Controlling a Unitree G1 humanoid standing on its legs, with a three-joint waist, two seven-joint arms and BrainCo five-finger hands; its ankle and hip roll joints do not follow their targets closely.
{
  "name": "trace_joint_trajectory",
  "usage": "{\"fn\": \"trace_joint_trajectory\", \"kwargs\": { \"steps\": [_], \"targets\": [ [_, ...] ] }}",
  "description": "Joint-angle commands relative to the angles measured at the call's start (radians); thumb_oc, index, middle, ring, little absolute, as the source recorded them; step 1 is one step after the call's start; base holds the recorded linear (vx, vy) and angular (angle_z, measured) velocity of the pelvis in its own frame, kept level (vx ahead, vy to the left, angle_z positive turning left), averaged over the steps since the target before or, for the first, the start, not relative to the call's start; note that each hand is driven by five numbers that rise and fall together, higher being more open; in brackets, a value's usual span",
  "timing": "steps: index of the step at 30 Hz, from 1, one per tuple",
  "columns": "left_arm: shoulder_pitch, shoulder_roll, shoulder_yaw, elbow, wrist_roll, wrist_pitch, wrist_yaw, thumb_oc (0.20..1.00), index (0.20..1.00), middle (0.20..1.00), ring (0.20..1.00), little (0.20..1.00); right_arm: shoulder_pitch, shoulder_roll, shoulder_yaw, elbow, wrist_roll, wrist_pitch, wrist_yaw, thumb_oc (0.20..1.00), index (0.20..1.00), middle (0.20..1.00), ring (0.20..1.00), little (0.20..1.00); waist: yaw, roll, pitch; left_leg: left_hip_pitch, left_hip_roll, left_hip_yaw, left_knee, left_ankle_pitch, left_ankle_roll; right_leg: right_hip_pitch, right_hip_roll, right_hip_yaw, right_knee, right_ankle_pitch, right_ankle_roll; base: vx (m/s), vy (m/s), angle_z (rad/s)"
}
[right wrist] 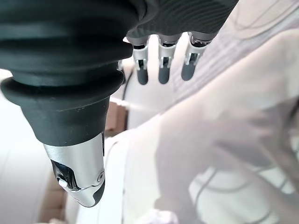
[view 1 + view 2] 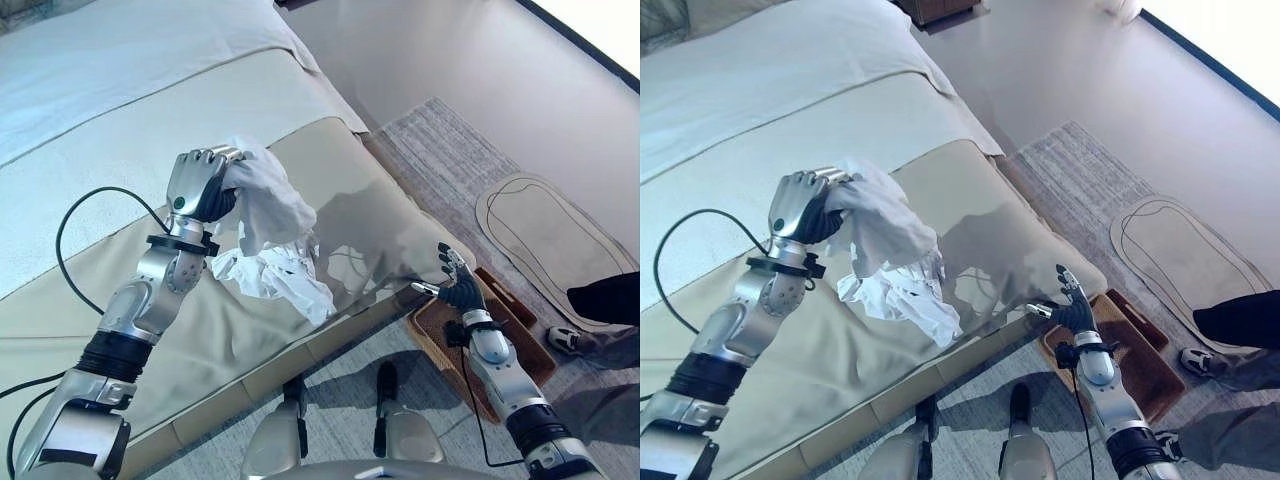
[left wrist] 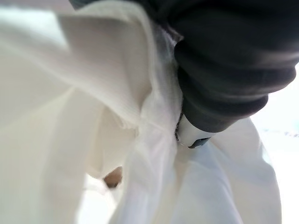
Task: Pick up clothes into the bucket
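We count one white garment in our left hand, its upper part bunched inside the curled fingers and the rest hanging down in folds, above a separate crumpled white cloth resting on the beige bedspread near the bed's foot edge. The left arm rises from the lower left, forearm angled up over the bedspread, wrist bent so the back of the hand faces up and the fingers wrap over the cloth from above; in the left wrist view white fabric presses close against the dark ribbed cover. Our right hand hovers just past the foot corner of the bed, palm turned toward the mattress, fingers straight and slightly spread, holding nothing; the right wrist view shows them in a row with gaps between. Below that hand one brown wicker basket sits on the grey rug, just beside the bed's corner. Farther along the rug we see one pale oval mat, and at the right edge a person's dark trouser leg and one shoe.
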State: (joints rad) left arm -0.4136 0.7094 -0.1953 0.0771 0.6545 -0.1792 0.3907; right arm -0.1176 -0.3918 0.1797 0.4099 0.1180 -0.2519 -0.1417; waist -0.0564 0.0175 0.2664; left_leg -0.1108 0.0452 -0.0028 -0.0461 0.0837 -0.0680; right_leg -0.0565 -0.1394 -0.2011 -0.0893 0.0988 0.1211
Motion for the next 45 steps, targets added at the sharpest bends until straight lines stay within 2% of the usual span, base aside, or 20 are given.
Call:
{"fn": "trace_joint_trajectory", "kwargs": {
  "steps": [1,6,12,17,21,26,30,33,36,39,45],
  "targets": [
    [-0.034,0.040,0.083,-0.056,-0.080,-0.057,0.002,0.200,0.200,0.200,0.200,0.200,-0.018,0.001,0.043,-0.075,-0.041,-0.021,0.027,1.000,1.000,1.000,1.000,1.000,0.016,-0.025,-0.088,-0.004,-0.022,-0.008,0.024,-0.044,0.013,-0.022,-0.039,-0.003,0.083,-0.035,0.040,0.07,-0.015,-0.05],
    [-0.025,0.020,0.094,-0.164,-0.218,-0.112,-0.068,0.200,0.200,0.200,0.200,0.200,-0.035,0.013,0.070,-0.128,-0.031,-0.016,0.054,1.000,1.000,1.000,1.000,1.000,0.025,-0.023,-0.123,0.032,-0.019,-0.009,0.010,-0.045,0.010,0.018,-0.037,-0.013,0.070,-0.042,0.040,0.07,-0.019,-0.01],
    [-0.010,-0.030,0.032,-0.224,-0.390,-0.166,-0.167,0.200,0.200,0.200,0.200,0.200,-0.098,0.018,0.118,-0.196,0.024,-0.029,0.104,1.000,1.000,1.000,1.000,1.000,0.031,-0.023,-0.151,0.064,-0.015,-0.003,-0.003,-0.048,0.010,0.048,-0.035,-0.015,0.056,-0.041,0.040,0.02,-0.005,0.02],
    [0.028,-0.077,-0.017,-0.235,-0.443,-0.183,-0.212,0.200,0.200,0.200,0.200,0.200,-0.140,0.024,0.141,-0.221,0.046,-0.035,0.114,1.000,1.000,1.000,1.000,1.000,0.034,-0.026,-0.166,0.081,-0.013,0.000,-0.008,-0.049,0.012,0.063,-0.033,-0.008,0.051,-0.043,0.039,0.02,-0.005,0.00],
    [0.080,-0.128,-0.049,-0.228,-0.508,-0.193,-0.239,0.200,0.200,0.200,0.200,0.200,-0.162,0.066,0.147,-0.241,0.191,-0.042,0.143,1.000,1.000,1.000,1.000,1.000,0.033,-0.031,-0.172,0.097,-0.011,0.004,-0.013,-0.051,0.013,0.074,-0.033,-0.005,0.052,-0.045,0.038,0.01,-0.002,0.00],
    [0.124,-0.142,-0.065,-0.252,-0.520,-0.199,-0.277,0.200,0.200,0.200,0.200,0.200,-0.183,0.062,0.168,-0.262,0.266,-0.027,0.196,1.000,1.000,1.000,1.000,1.000,0.036,-0.040,-0.181,0.109,-0.010,0.007,-0.016,-0.055,0.014,0.083,-0.033,-0.002,0.052,-0.047,0.036,0.00,0.000,0.00],
    [0.135,-0.133,-0.072,-0.267,-0.530,-0.208,-0.293,0.200,0.200,0.200,0.200,0.200,-0.210,0.077,0.170,-0.266,0.401,-0.024,0.238,1.000,1.000,1.000,1.000,1.000,0.039,-0.045,-0.185,0.113,-0.009,0.007,-0.017,-0.056,0.013,0.086,-0.032,-0.002,0.052,-0.048,0.036,0.00,0.000,0.00],
    [0.153,-0.116,-0.064,-0.283,-0.518,-0.213,-0.308,0.200,0.200,0.200,0.200,0.200,-0.216,0.065,0.181,-0.304,0.509,-0.009,0.315,1.000,1.000,1.000,1.000,1.000,0.042,-0.050,-0.188,0.115,-0.008,0.008,-0.019,-0.055,0.012,0.086,-0.032,-0.002,0.052,-0.048,0.036,0.00,0.000,0.00],
    [0.160,-0.109,-0.062,-0.293,-0.516,-0.215,-0.315,0.200,0.200,0.200,0.200,0.200,-0.215,0.066,0.185,-0.301,0.549,-0.003,0.332,1.000,1.000,1.000,1.000,1.000,0.042,-0.051,-0.187,0.115,-0.008,0.008,-0.019,-0.055,0.012,0.088,-0.032,-0.004,0.052,-0.049,0.036,0.00,0.000,0.00],
    [0.161,-0.097,-0.056,-0.323,-0.501,-0.214,-0.322,0.200,0.200,0.200,0.200,0.200,-0.220,0.065,0.206,-0.265,0.495,0.004,0.304,1.000,1.000,1.000,1.000,1.000,0.044,-0.053,-0.188,0.116,-0.008,0.006,-0.019,-0.056,0.012,0.090,-0.032,-0.005,0.051,-0.049,0.036,0.00,0.000,0.00],
    [0.148,-0.092,-0.046,-0.388,-0.544,-0.231,-0.336,0.200,0.200,0.200,0.200,0.200,-0.231,0.068,0.246,-0.229,0.470,0.028,0.338,1.000,1.000,1.000,1.000,1.000,0.050,-0.055,-0.186,0.115,-0.009,0.001,-0.017,-0.057,0.013,0.093,-0.034,-0.011,0.051,-0.050,0.036,0.00,0.000,0.00]
  ]
}}
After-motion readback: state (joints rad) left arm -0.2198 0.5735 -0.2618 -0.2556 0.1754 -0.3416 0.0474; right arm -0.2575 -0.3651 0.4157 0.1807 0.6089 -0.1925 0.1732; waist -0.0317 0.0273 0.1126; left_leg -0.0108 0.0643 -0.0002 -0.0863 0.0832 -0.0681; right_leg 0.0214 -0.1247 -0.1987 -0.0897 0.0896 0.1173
